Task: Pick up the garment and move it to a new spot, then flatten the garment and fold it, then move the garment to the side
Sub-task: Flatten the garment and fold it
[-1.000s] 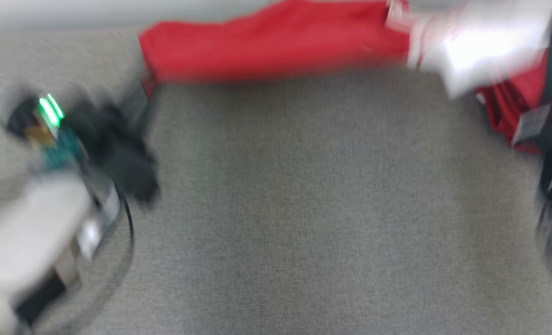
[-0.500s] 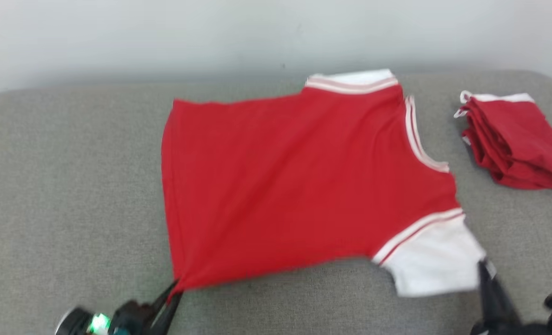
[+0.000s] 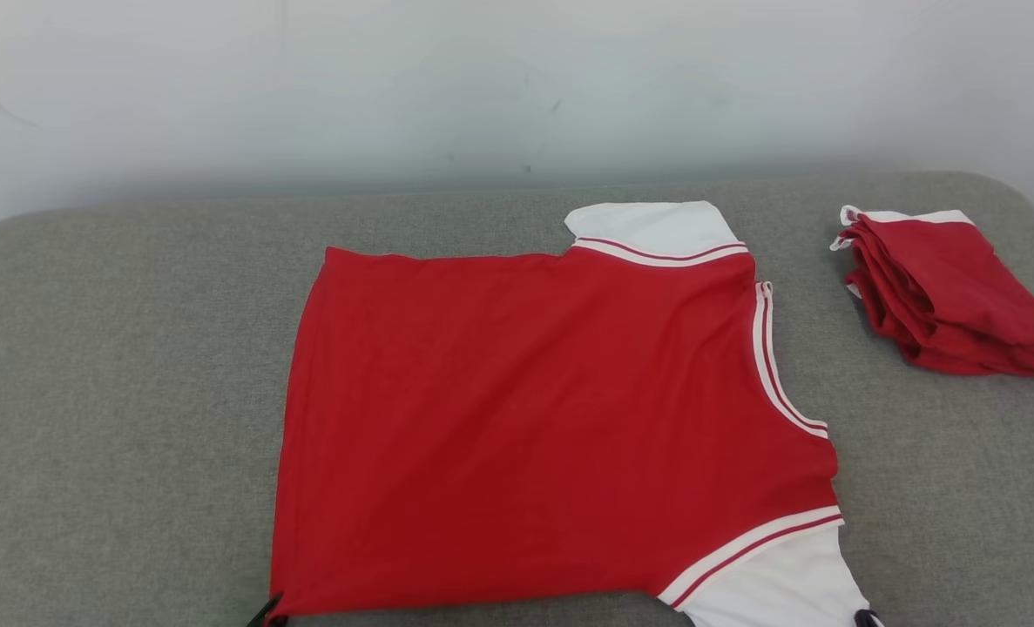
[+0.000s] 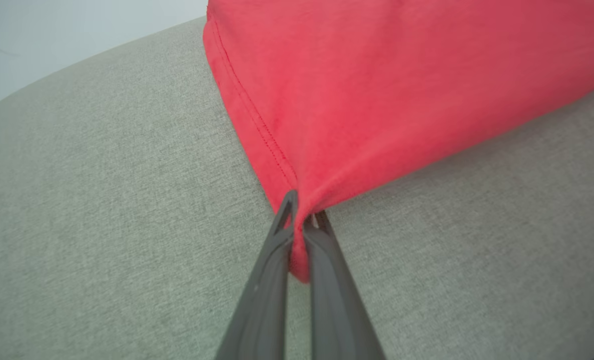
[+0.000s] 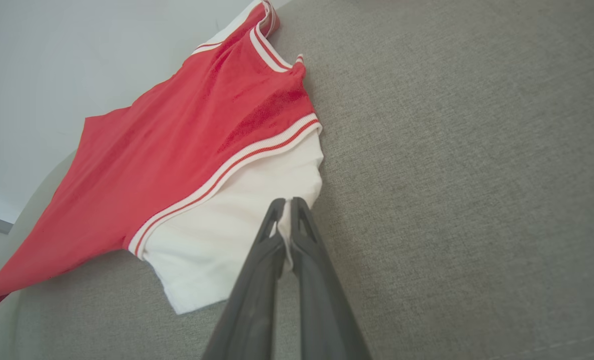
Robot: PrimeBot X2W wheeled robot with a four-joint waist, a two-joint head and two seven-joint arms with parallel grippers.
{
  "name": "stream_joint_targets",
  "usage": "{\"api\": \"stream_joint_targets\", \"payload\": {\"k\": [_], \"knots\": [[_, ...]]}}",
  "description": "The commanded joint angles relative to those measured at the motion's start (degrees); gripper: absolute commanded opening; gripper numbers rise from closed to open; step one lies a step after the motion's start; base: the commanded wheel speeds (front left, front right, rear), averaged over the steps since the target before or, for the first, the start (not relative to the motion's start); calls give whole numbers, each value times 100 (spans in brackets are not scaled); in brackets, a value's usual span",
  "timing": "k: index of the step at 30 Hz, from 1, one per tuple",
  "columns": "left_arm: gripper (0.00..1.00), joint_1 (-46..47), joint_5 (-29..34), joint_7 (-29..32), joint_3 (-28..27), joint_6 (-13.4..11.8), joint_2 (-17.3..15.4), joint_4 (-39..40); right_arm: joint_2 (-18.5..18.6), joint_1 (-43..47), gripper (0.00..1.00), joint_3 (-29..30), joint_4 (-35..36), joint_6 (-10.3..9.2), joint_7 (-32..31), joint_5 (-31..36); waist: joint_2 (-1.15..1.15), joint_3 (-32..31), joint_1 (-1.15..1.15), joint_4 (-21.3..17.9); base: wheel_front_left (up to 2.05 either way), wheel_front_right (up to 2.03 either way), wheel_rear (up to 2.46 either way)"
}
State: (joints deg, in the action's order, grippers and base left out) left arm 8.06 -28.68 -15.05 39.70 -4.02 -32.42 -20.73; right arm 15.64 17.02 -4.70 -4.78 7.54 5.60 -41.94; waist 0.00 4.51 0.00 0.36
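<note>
Jaws are pinching the red garment (image 3: 525,418) flat on the grey worktop (image 3: 116,392), my left at its hem corner (image 4: 307,200), right at its white sleeve (image 5: 226,225), and I am fearing uneven tugging slipping thin grips.

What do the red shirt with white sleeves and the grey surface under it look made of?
Red shirt with white sleeves: soft matte knit, likely cotton or blend; stitched hem, ribbed striped cuffs. Grey surface: matte woven upholstery, fine flecked weave; rounded edge suggests padding.
</note>
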Motion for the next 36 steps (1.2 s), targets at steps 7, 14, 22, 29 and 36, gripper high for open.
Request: {"api": "stream_joint_targets", "payload": {"k": [7, 14, 22, 29, 36], "knots": [[0, -64, 235, -16, -165, 38, 44, 24, 20, -153, 0, 32, 460, -13, -36, 25, 0, 108, 0, -28, 0, 0, 0], [0, 543, 465, 81, -108, 389, -281, 48, 444, -1151, 0, 279, 667, -13, -399, 162, 0, 345, 0, -34, 0, 0, 0], [0, 1850, 604, 509, 74, 963, -306, -201, 634, -2894, 0, -73, -228, -13, -897, 292, 0, 746, 0, 43, 0, 0, 0], [0, 2834, 402, 550, 305, 1135, -85, -904, 633, -3994, 0, -624, -1486, -13, -797, 251, 0, 976, 0, -42, 0, 0, 0], [0, 3404, 87, 461, 833, 1142, -19, -1532, 562, -4888, 0, -1330, -2603, -13, -377, 220, 0, 1197, 0, -238, 0, 0, 0]]}}
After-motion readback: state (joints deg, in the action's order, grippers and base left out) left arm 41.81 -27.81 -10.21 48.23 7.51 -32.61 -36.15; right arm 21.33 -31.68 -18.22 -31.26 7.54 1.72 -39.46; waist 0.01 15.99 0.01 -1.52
